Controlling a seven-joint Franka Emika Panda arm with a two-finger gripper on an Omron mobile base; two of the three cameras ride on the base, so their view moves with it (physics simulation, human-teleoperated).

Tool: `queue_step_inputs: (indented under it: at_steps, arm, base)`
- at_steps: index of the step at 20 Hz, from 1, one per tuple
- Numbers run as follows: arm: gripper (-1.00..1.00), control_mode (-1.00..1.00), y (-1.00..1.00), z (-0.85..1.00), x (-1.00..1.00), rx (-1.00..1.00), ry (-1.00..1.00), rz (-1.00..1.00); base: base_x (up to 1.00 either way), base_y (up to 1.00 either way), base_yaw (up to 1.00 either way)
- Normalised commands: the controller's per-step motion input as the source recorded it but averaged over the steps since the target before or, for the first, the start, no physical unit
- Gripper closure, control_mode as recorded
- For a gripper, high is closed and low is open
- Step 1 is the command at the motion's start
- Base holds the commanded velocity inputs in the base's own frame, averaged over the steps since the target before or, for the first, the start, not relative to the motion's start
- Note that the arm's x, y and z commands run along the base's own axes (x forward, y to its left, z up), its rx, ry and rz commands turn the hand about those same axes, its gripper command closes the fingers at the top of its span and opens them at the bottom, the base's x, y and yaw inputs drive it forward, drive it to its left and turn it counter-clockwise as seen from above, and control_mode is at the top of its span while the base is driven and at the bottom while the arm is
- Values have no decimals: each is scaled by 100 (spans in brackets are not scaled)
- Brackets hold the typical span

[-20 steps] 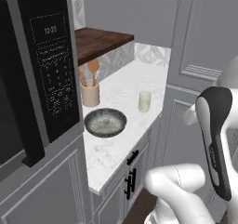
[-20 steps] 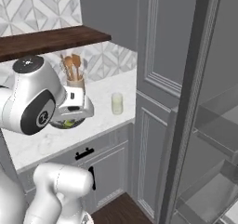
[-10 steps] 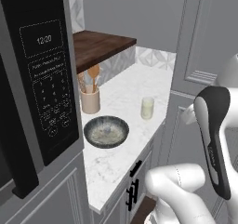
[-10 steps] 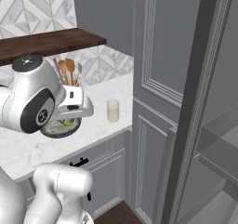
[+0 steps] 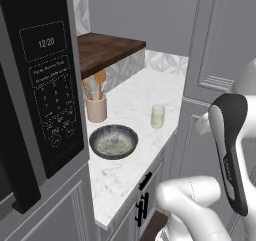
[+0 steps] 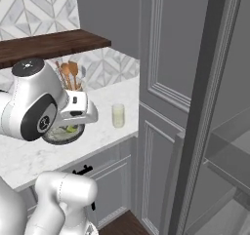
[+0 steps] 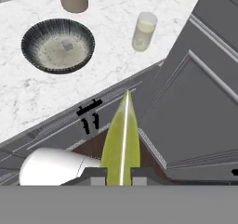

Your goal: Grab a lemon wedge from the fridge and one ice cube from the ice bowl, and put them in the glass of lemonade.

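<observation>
Lemon wedge point(image 7: 122, 141), yellow-green and narrow, sits pinched between my two finger tips, its pointed end aimed away from my claw point(image 7: 120, 172). Below and ahead lies a white marble counter point(image 7: 28, 97). On it stands the glass of lemonade point(image 7: 143, 31), a small pale tumbler near the counter's edge. Well to its side sits the ice bowl point(image 7: 58, 45), dark-rimmed, with one ice cube point(image 7: 68, 45) inside. A beige crock point(image 5: 96, 106) stands behind the bowl. My hand hangs off the counter, over the cabinet fronts point(image 7: 107, 116). Risk, as I judge it: the wedge is slim and slick, so it could slip out and fall to the floor before I reach the glass.
</observation>
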Motion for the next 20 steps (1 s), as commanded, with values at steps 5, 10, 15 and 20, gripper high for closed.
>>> queue_step_inputs:
  at_steps: [5,10,15,20]
  arm:
    - [100,-100,41,-14,91,0,2,0]
    - [100,-100,29,-34,100,1,2,0]
    - [100,-100,0,-49,88,3,-3,0]
    - [100,-100,0,-8,95,-1,3,0]
  base:
    - [0,0,0]
    - [0,0,0]
    - [0,0,0]
    - [0,0,0]
